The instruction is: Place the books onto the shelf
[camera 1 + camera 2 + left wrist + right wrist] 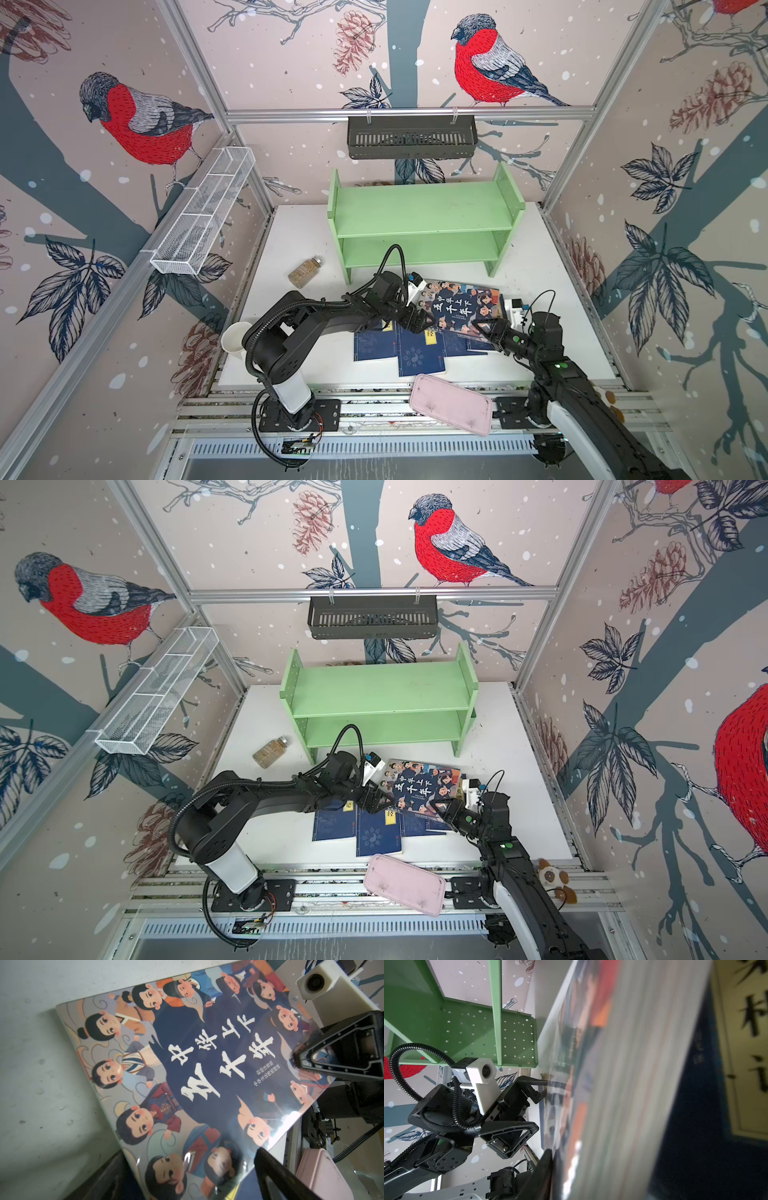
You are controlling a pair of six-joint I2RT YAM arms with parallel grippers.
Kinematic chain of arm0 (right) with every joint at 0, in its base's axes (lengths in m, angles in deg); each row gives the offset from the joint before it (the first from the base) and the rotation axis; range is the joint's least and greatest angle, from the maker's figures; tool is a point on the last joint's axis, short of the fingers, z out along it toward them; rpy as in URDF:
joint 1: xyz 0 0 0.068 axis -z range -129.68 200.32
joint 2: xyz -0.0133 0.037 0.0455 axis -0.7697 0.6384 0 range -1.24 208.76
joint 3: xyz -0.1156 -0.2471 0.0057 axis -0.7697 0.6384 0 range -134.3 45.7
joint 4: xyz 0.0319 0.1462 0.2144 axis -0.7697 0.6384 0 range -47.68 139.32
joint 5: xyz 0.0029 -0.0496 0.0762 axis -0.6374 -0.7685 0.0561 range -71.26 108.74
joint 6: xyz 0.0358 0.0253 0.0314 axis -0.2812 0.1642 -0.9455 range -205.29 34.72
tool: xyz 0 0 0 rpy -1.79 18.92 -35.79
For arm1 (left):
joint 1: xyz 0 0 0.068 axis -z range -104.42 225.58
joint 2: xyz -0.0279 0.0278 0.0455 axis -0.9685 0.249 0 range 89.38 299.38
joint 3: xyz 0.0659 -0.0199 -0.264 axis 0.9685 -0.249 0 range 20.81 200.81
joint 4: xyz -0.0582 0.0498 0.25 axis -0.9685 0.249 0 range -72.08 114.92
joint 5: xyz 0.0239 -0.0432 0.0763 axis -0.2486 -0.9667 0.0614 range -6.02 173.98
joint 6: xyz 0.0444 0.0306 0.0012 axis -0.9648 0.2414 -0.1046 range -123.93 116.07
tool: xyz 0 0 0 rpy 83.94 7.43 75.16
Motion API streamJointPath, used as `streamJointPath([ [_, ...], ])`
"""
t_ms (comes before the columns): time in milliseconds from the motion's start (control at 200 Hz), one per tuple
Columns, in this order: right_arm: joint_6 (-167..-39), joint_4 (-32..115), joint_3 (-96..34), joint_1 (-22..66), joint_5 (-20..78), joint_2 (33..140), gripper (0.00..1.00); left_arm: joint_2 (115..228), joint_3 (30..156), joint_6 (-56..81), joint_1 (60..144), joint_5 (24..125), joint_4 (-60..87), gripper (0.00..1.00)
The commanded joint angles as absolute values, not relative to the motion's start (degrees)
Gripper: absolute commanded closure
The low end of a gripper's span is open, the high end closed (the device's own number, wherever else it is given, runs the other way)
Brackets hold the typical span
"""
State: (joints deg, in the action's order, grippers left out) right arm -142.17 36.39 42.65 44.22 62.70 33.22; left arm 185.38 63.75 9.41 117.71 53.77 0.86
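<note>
Tray (451, 405), pink, nearest of all, across the front rails just this side of the cartoon book (461, 307). Next, navy books (419, 357) flat on the white table (540, 324), side by side and overlapping, yellow labels up, far ends tucked under the cartoon book. On top of them the cartoon book (207, 1074) itself, face up, white characters plain in the left wrist view. Right gripper (484, 328) at that book's near right corner, jaws closing on its edge: one finger (332, 1071) on the glossy cover, page edge close up and blurred in the right wrist view. Whether that corner is raised, not clear. Left gripper (424, 323) at the book's left edge, jaws wide apart, one fingertip (534, 1095) just beside the cover. Cup (235, 337), white, well left of the book. Jar (304, 272) lying left of and beyond the book. Shelf (424, 208), green, two tiers, standing just beyond the book, apart from it. Farther still past the book, black basket (411, 139) on the back wall and wire basket (203, 212) on the left wall.
</note>
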Motion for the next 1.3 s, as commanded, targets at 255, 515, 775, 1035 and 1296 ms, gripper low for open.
streamJointPath([
  [255, -142.74, 31.16, 40.25, 46.78, 71.29, 29.78, 0.91, 178.74, 71.09, -1.51, 117.78, 50.29, 15.27, 0.05],
  [515, -144.35, 30.22, 37.34, 48.7, 75.64, 28.63, 0.92, 173.22, 79.78, -14.66, 117.77, 44.61, 34.17, 0.05],
  [775, -145.8, 30.2, 33.74, 48.92, 77.84, 28.75, 0.94, 166.02, 88.67, -21.94, 115.82, 46.32, 49.33, 0.04],
  [1035, -148.06, 28.07, 30.2, 48.05, 77.67, 28.79, 0.94, 161.74, 96.32, -27.67, 111.44, 45.54, 57.66, 0.04],
  [1296, -150.26, 22.12, 28.92, 41.93, 70.38, 31.39, 0.92, 161.01, 100.11, -23.79, 109.05, 45.12, 56.53, 0.04],
])
